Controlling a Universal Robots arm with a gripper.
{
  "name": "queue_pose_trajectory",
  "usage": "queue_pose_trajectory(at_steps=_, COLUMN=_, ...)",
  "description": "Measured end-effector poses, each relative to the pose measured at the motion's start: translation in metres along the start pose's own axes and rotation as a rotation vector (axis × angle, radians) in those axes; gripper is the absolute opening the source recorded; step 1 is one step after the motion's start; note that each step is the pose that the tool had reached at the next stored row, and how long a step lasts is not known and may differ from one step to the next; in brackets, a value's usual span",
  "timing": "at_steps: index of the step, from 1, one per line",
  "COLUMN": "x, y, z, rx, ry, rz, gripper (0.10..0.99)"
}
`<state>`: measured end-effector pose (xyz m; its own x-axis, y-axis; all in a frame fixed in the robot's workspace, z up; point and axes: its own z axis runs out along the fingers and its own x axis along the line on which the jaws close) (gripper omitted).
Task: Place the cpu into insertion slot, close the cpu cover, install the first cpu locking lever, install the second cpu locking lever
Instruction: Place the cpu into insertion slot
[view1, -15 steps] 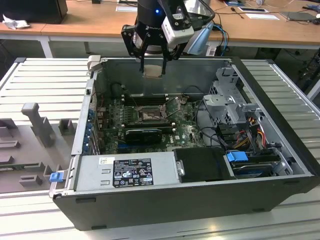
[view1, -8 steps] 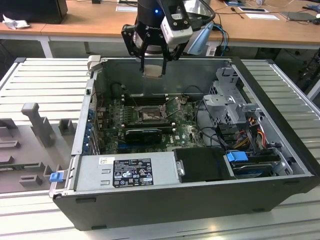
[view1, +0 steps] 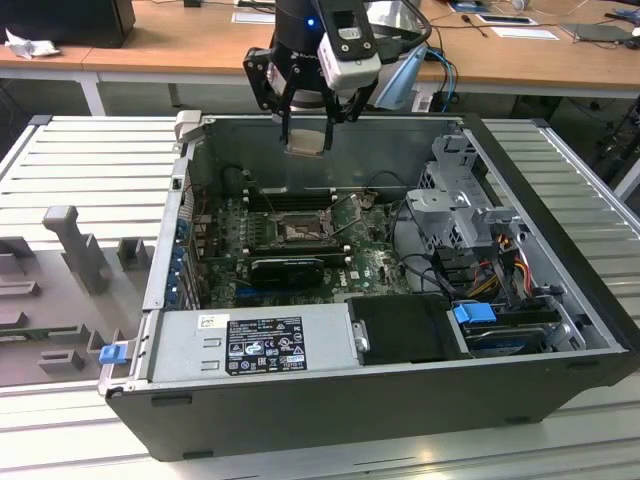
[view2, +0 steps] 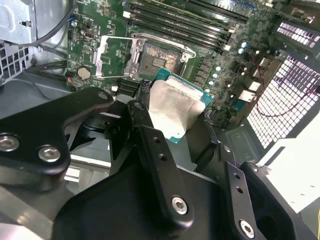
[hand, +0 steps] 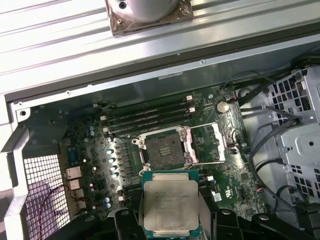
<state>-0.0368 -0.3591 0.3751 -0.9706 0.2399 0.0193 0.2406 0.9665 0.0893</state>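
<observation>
My gripper (view1: 305, 138) hangs above the inside of the open computer case (view1: 330, 400), shut on the cpu (view1: 305, 141). The cpu (hand: 171, 204) is a flat square chip with a pale silver face and a green rim, held by its edges between black fingers (view2: 146, 131). The insertion slot (hand: 164, 149) lies open on the green board below it, with a dark centre and a metal rim (view2: 157, 60). The cpu cover (hand: 208, 143), a silvery frame, stands flipped open beside the slot (view2: 111, 56). The socket (view1: 298, 232) sits mid-board in the exterior view.
Long black memory slots (view1: 290, 200) run behind the socket and a long black card (view1: 288, 268) lies in front of it. A power supply (view1: 255, 340) fills the case's front and a drive cage with cables (view1: 465, 200) the exterior view's right. Grey fixtures (view1: 70, 240) stand outside.
</observation>
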Motion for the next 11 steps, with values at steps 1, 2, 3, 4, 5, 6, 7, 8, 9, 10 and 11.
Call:
queue_pose_trajectory(at_steps=1, x=0.0, y=0.0, z=0.0, rx=0.0, ry=-0.0005, rz=0.006, gripper=0.533)
queue_pose_trajectory(at_steps=2, x=0.0, y=0.0, z=0.0, rx=0.0, ry=-0.0013, rz=0.014, gripper=0.533)
queue_pose_trajectory(at_steps=3, x=0.0, y=0.0, z=0.0, rx=0.0, ry=-0.0019, rz=0.021, gripper=0.533)
queue_pose_trajectory(at_steps=4, x=0.0, y=0.0, z=0.0, rx=-0.001, ry=-0.0026, rz=0.028, gripper=0.533)
queue_pose_trajectory(at_steps=5, x=0.0, y=0.0, z=0.0, rx=-0.001, ry=-0.0029, rz=0.032, gripper=0.533)
queue_pose_trajectory(at_steps=6, x=0.0, y=0.0, z=0.0, rx=-0.001, ry=-0.0031, rz=0.035, gripper=0.533)
queue_pose_trajectory(at_steps=7, x=0.0, y=0.0, z=0.0, rx=-0.001, ry=-0.0035, rz=0.039, gripper=0.533)
queue_pose_trajectory(at_steps=8, x=0.0, y=0.0, z=0.0, rx=-0.001, ry=-0.0038, rz=0.043, gripper=0.533)
queue_pose_trajectory(at_steps=9, x=0.0, y=0.0, z=0.0, rx=-0.001, ry=-0.0041, rz=0.046, gripper=0.533)
queue_pose_trajectory(at_steps=10, x=0.0, y=0.0, z=0.0, rx=-0.001, ry=-0.0044, rz=0.049, gripper=0.533)
queue_pose_trajectory(at_steps=11, x=0.0, y=0.0, z=0.0, rx=-0.001, ry=-0.0048, rz=0.053, gripper=0.533)
